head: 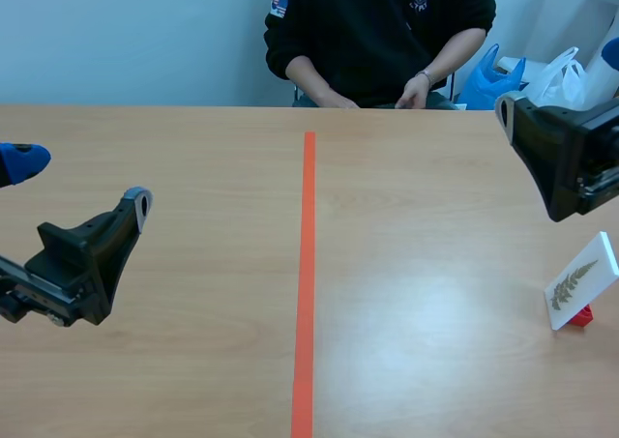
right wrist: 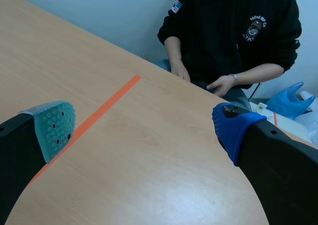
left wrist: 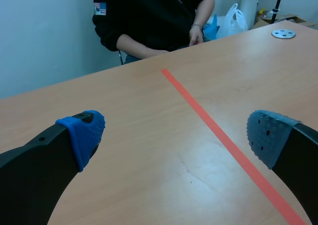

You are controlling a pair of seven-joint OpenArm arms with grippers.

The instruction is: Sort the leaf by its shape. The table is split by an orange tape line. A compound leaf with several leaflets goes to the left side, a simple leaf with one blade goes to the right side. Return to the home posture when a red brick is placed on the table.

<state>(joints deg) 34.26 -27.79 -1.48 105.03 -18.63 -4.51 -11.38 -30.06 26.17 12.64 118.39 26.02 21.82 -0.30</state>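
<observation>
Hovering the left gripper (left wrist: pixel 176 135) above the left half, fingers spread wide, gripping nothing. Holding the right gripper (right wrist: pixel 144 125) raised over the right half, fingers likewise apart and empty. Seeing the leaf card (head: pixel 581 285), many leaflets on white, leaning on a red base (head: pixel 580 315) near the right edge, well right of the tape line (head: pixel 307 283). Noting a person (head: pixel 382 32) sitting opposite.

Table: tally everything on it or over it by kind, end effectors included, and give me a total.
Leaf card: 1
Red piece under the card: 1
Metal disc: 1
End effectors: 2 (left end effector, right end effector, both open)
Total: 5
</observation>
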